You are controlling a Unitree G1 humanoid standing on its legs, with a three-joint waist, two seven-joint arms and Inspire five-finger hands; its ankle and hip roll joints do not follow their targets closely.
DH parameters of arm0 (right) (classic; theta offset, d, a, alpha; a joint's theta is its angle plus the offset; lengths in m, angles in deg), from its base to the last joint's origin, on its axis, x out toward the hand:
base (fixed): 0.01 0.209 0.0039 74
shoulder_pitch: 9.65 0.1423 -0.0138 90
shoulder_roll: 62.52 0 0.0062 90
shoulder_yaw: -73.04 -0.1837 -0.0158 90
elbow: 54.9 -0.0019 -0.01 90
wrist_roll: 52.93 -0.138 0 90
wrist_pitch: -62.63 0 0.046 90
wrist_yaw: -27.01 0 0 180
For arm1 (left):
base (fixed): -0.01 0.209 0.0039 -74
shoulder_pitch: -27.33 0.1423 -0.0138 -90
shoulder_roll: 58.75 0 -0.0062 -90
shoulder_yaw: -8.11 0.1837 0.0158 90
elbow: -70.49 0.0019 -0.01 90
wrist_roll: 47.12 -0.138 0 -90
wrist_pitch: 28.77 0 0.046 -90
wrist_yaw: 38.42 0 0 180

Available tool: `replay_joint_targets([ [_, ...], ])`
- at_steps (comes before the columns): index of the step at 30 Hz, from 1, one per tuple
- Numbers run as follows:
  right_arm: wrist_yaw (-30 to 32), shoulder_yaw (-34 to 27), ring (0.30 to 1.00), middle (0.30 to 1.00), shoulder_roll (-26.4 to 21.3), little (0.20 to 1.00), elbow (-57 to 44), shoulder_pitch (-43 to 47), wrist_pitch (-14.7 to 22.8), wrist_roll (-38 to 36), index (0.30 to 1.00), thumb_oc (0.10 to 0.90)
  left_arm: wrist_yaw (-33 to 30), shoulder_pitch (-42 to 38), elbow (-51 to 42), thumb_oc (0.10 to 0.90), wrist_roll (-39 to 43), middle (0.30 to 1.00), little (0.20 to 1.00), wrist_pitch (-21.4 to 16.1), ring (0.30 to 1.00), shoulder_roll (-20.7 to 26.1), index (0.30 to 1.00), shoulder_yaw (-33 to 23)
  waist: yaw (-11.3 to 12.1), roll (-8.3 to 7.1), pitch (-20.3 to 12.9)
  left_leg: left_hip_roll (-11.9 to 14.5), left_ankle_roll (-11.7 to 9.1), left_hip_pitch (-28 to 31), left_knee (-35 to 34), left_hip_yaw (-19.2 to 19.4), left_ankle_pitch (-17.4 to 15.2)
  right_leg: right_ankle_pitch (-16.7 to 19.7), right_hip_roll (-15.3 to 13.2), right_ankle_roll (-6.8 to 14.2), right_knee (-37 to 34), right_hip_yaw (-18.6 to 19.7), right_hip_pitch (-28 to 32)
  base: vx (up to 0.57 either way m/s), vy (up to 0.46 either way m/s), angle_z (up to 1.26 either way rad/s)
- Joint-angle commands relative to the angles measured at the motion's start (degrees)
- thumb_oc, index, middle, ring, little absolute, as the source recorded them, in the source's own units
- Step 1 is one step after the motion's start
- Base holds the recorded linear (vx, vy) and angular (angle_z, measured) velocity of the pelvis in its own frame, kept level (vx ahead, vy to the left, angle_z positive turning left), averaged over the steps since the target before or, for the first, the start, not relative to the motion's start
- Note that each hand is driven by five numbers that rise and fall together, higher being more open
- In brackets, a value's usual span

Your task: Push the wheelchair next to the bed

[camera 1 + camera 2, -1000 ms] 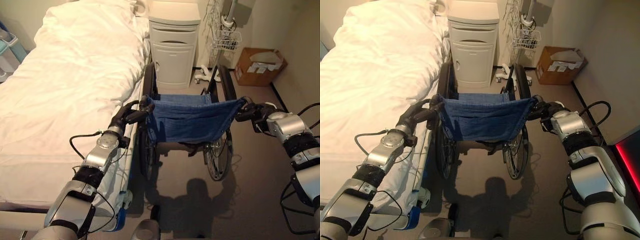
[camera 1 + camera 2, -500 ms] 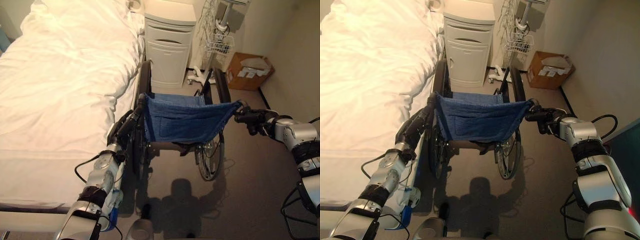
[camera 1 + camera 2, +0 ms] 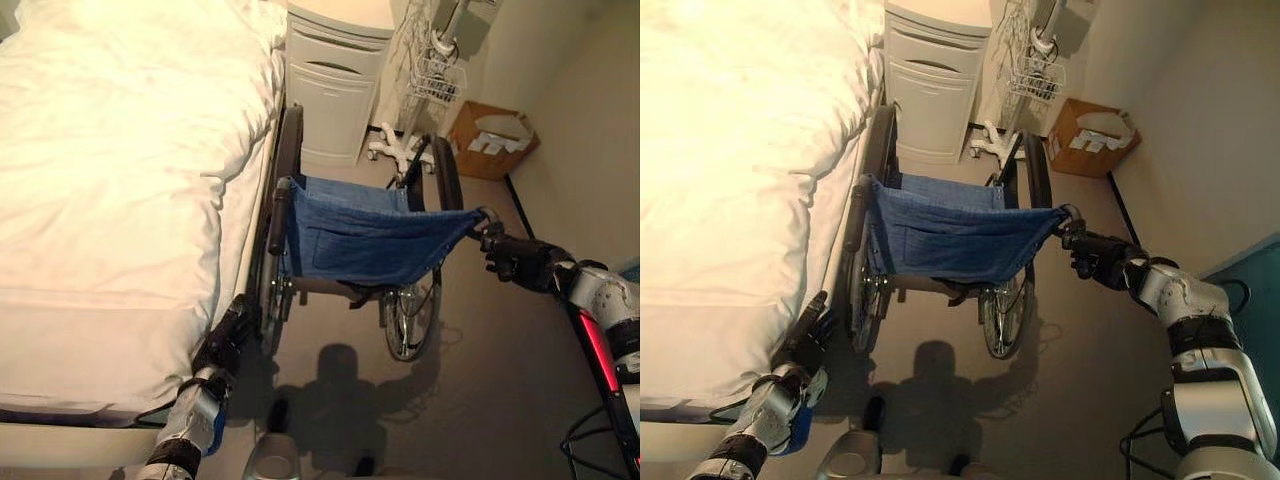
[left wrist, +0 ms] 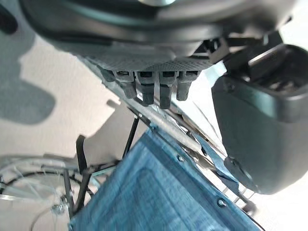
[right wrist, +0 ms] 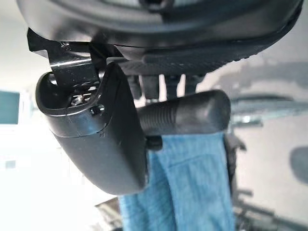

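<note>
Blue denim makes up the slung backrest of the black-framed folding wheelchair [image 3: 360,250], which stands on the grey-brown floor [image 3: 470,380] right alongside the long edge of the white-sheeted hospital bed [image 3: 110,190], its left big wheel close against the bed's side rail, though whether they touch cannot be told. The chair faces a cream bedside cabinet with a drawer and a door [image 3: 335,85] that stands by the head corner of the bed, just ahead of the wheels. The dark right hand [image 3: 518,262] reaches in from the right side and is curled round the chair's black ribbed right push handle [image 5: 185,115]; in the right wrist view the thumb lies across the near end of that grip and the fingers wrap over it from behind, with the blue cloth hanging just past it. The dark left hand [image 3: 228,335] is low beside the lower edge of the bed, behind the left wheel and well below the black left push handle [image 3: 277,215], which stands free. In the left wrist view its fingers [image 4: 151,89] are relaxed and holding nothing, with a silver frame tube and the denim showing beyond them. Past the chair, near the far wall, stand a white wheeled stand with a wire basket [image 3: 435,75] and an open brown cardboard box [image 3: 490,140].
</note>
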Motion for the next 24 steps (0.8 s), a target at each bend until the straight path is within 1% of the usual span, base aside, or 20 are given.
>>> replay_joint_targets([
  [1,-3.43,-5.35,0.900,0.900,-9.47,0.900,-1.93,-1.28,8.24,-9.15,0.900,0.800,5.81,1.14,-1.03,0.800,3.99,0.900,0.900,-0.75,0.900,-1.64,0.900,0.05,-0.59,0.59,-6.73,-1.43,2.15,6.13,1.84,2.38,-11.66,3.65,2.59,-2.07,4.06,1.84,-6.93,-0.01,-0.028,-0.11],
  [2,-4.30,-7.36,0.900,0.900,-8.88,0.900,-1.94,-3.32,8.24,-12.96,0.900,0.800,6.90,1.59,-1.01,0.800,4.38,0.900,0.900,-0.27,0.900,-1.93,0.900,-0.07,-0.73,0.51,-6.71,-1.42,2.20,6.16,1.80,2.49,-11.77,3.70,2.67,-2.01,4.04,1.94,-7.04,-0.01,-0.027,-0.06],
  [3,-4.46,-8.19,0.900,0.900,-8.56,0.900,-1.99,-4.12,8.05,-14.81,0.900,0.800,7.24,1.77,-1.04,0.800,4.86,0.900,0.900,0.13,0.900,-2.12,0.900,-0.16,-0.81,0.47,-6.68,-1.42,2.20,6.15,1.83,2.52,-11.83,3.73,2.70,-2.01,4.04,1.97,-7.11,-0.01,-0.037,-0.04],
  [4,-6.04,-10.32,0.900,0.900,-7.69,0.900,-1.98,-6.15,7.42,-17.00,0.900,0.800,8.08,2.29,-0.94,0.800,5.62,0.900,0.900,0.59,0.900,-2.52,0.900,-0.37,-1.03,0.39,-6.66,-1.37,2.22,6.15,1.72,2.66,-11.94,3.75,2.83,-1.94,3.95,2.07,-7.22,-0.01,-0.041,-0.08],
  [6,-8.46,-12.83,0.900,0.900,-6.91,0.900,-1.30,-8.85,5.80,-18.28,0.900,0.800,8.65,2.92,-0.89,0.800,4.77,0.900,0.900,1.02,0.900,-2.70,0.900,-0.37,-1.18,0.11,-6.49,-1.27,2.25,6.09,1.77,2.84,-12.12,3.81,2.97,-1.85,3.93,2.20,-7.38,-0.02,-0.061,-0.17],
  [7,-10.67,-13.93,0.900,0.900,-6.51,0.900,-0.74,-10.66,5.11,-19.14,0.900,0.800,8.94,3.57,-0.73,0.800,3.38,0.900,0.900,0.94,0.900,-3.01,0.900,-0.08,-1.25,-0.07,-6.35,-1.16,2.25,6.04,1.69,2.96,-12.10,3.98,3.14,-1.80,3.90,2.26,-7.60,-0.02,-0.054,-0.15],
  [9,-11.81,-14.47,0.900,0.900,-6.44,0.900,-0.29,-11.74,4.88,-19.02,0.900,0.800,9.40,3.94,-0.34,0.800,2.71,0.900,0.900,0.70,0.900,-3.05,0.900,0.20,-1.28,-0.18,-6.32,-1.08,2.26,6.01,1.67,3.06,-12.10,4.10,3.26,-1.78,3.93,2.29,-7.79,-0.02,-0.051,-0.11],
  [12,-13.94,-15.75,0.900,0.900,-7.01,0.900,2.16,-13.69,4.66,-15.84,0.900,0.800,10.00,4.45,0.27,0.800,1.07,0.900,0.900,0.37,0.900,-2.99,0.900,0.54,-1.49,-0.38,-6.25,-0.98,2.30,6.01,1.53,3.32,-12.24,4.11,3.55,-1.79,3.83,2.37,-8.00,-0.02,-0.043,-0.09],
  [16,-16.30,-15.99,0.900,0.900,-8.26,0.900,3.71,-14.06,5.24,-14.18,0.900,0.800,10.23,4.51,0.56,0.800,-0.61,0.900,0.900,-0.65,0.900,-2.94,0.900,1.44,-1.63,-0.32,-6.22,-0.91,2.21,5.88,1.46,3.59,-12.10,4.22,3.68,-1.89,3.66,2.32,-8.15,-0.03,-0.014,-0.09],
  [17,-16.32,-16.21,0.900,0.900,-8.76,0.900,3.91,-14.25,5.14,-12.20,0.900,0.800,10.33,4.54,0.49,0.800,-0.92,0.900,0.900,-0.55,0.900,-2.81,0.900,1.67,-1.86,-0.05,-6.25,-0.99,2.18,5.92,1.41,3.60,-12.11,4.10,3.68,-1.94,3.73,2.39,-8.25,-0.02,0.013,-0.14],
  [20,-17.12,-16.48,0.900,0.900,-9.10,0.900,4.22,-14.65,5.37,-9.36,0.900,0.800,10.22,4.45,0.36,0.800,-1.71,0.900,0.900,-0.60,0.900,-2.94,0.900,1.98,-2.07,0.30,-6.23,-1.13,2.21,5.88,1.38,3.55,-12.04,4.01,3.64,-1.95,3.84,2.45,-8.39,-0.03,0.023,-0.07],
  [21,-19.27,-16.36,0.900,0.900,-9.25,0.900,4.68,-15.11,5.67,-7.09,0.900,0.800,10.37,4.40,0.35,0.800,-2.23,0.900,0.900,-0.47,0.900,-3.02,0.900,2.40,-2.20,0.60,-6.17,-1.25,2.24,5.94,1.33,3.61,-12.05,3.93,3.61,-1.94,3.90,2.50,-8.49,-0.03,0.017,0.16],
  [24,-21.71,-16.40,0.900,0.900,-8.03,0.900,5.30,-16.67,5.57,-1.58,0.900,0.800,10.38,4.09,0.79,0.800,-3.30,0.900,0.900,-0.19,0.900,-3.14,0.900,2.26,-2.47,0.91,-5.96,-1.42,2.33,5.94,1.56,3.56,-12.23,3.91,3.55,-1.79,4.10,2.64,-8.76,-0.01,0.003,0.03],
])
